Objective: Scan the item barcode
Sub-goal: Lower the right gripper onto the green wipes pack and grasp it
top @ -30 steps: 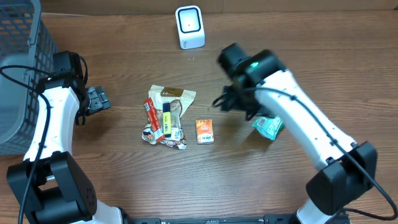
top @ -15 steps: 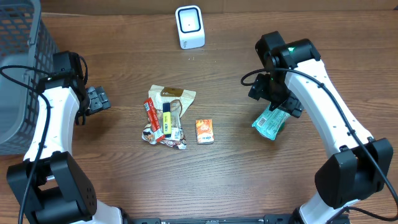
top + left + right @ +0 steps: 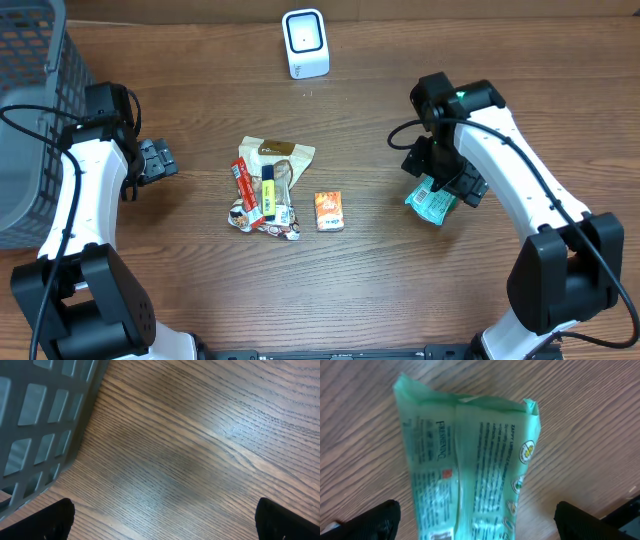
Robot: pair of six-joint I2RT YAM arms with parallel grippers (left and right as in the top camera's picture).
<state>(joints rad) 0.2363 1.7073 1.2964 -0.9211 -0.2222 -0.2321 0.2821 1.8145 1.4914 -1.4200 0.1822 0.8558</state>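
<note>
Green crinkled plastic packet (image 3: 470,470): glossy, printed, sealed seam at far end; lies flat on wood-grain table (image 3: 200,290), right of centre. Right gripper (image 3: 447,182) directly above, jaws wide, holding nothing. Left gripper (image 3: 156,160) wide too, over bare wood beside grey plastic lattice basket (image 3: 30,110). White rounded scanner (image 3: 305,43) near far edge, open wood between. Packet's near end cut off in wrist view; small print blurred.

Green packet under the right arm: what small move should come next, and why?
Probably lower the right gripper straight down and close on the green packet. Its jaws stand open and empty, and the packet lies flat on the table directly beneath them.
</note>
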